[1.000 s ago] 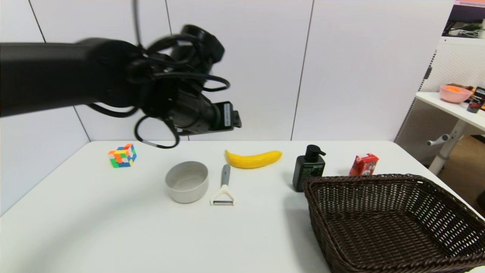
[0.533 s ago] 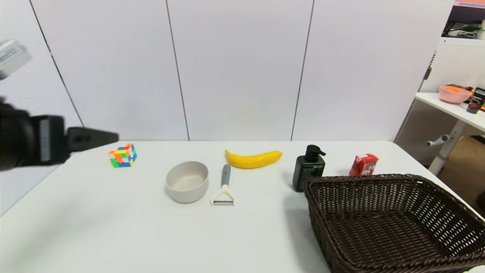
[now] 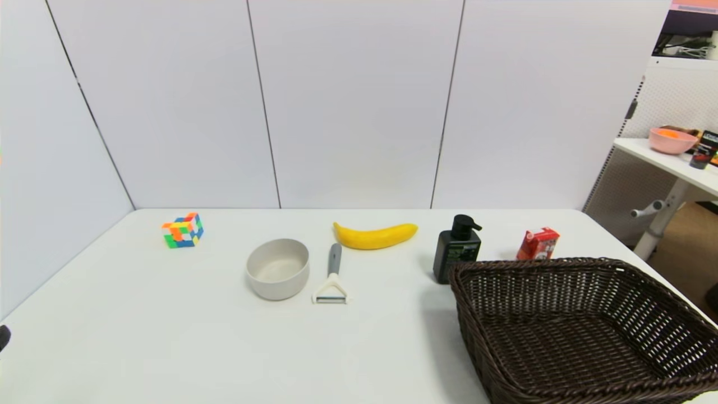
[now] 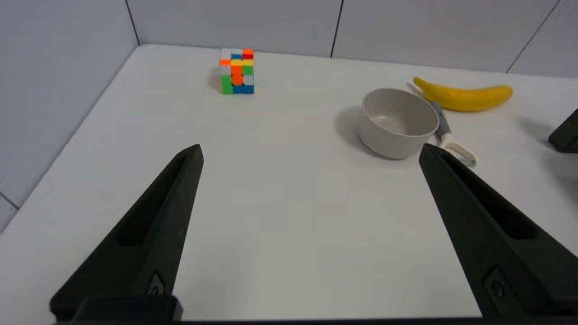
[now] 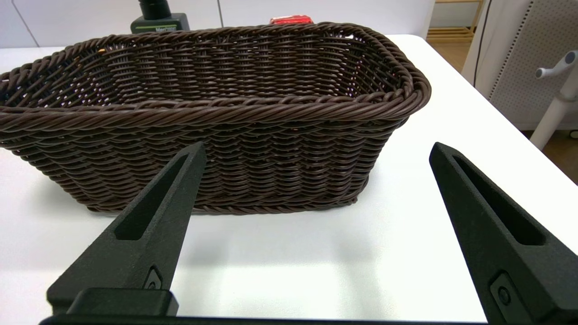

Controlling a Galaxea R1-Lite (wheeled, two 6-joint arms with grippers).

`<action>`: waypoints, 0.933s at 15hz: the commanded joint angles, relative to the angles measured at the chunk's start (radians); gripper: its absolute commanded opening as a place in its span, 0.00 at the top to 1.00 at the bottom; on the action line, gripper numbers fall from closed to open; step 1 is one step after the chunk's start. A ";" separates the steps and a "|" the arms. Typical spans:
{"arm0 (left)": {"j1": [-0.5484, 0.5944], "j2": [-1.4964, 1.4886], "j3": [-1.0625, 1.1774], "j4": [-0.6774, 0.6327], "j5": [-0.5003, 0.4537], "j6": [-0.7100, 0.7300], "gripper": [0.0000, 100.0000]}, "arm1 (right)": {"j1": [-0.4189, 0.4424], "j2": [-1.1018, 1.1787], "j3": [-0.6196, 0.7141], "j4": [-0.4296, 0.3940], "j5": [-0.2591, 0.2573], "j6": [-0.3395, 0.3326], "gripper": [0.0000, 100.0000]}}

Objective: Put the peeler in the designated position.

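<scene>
Peeler (image 3: 332,276) lies flat on the white table (image 3: 168,336) in the head view, grey handle pointing toward the back wall, cream forked head and thin metal blade toward the robot; it sits just beside the bowl (image 3: 277,268) on that bowl's right, with the banana (image 3: 374,235) close behind the handle's tip; farther right stand a black pump bottle (image 3: 456,248) and a red carton (image 3: 538,243), with the wicker basket (image 3: 583,331) in front of them; a colour cube (image 3: 182,229) rests at the far left; neither gripper shows here beyond a dark sliver at the left edge.

Left wrist view: left gripper (image 4: 309,155) hangs over bare tabletop near the table's left front, fingers spread wide and holding nothing; the peeler (image 4: 447,135) shows partly behind the bowl (image 4: 397,123), well apart from the fingers; cube (image 4: 237,71) and banana (image 4: 465,95) lie beyond.

Right wrist view: right gripper (image 5: 316,153) is low over the table beside the basket (image 5: 216,135), fingers spread wide and empty; bottle top (image 5: 158,16) peeks over the far rim.
</scene>
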 commanded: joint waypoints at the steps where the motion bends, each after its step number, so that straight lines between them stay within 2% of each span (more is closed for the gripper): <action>1: 0.093 -0.164 0.144 -0.131 -0.120 0.124 0.00 | 0.000 0.001 0.002 0.000 0.000 0.000 0.00; 6: 0.150 -0.209 0.251 -0.182 -0.143 0.147 0.00 | 0.000 0.001 0.002 0.000 0.000 0.000 0.00; 11: 0.172 -0.431 0.493 -0.174 -0.135 0.139 0.00 | 0.000 0.001 0.002 0.000 0.000 0.000 0.00; 12: 0.172 -0.446 0.493 -0.133 -0.137 0.133 0.00 | 0.000 0.001 0.002 0.000 0.000 0.000 0.00; 14: 0.172 -0.445 0.493 -0.137 -0.135 0.087 0.00 | 0.000 0.001 0.002 0.000 0.000 0.000 0.00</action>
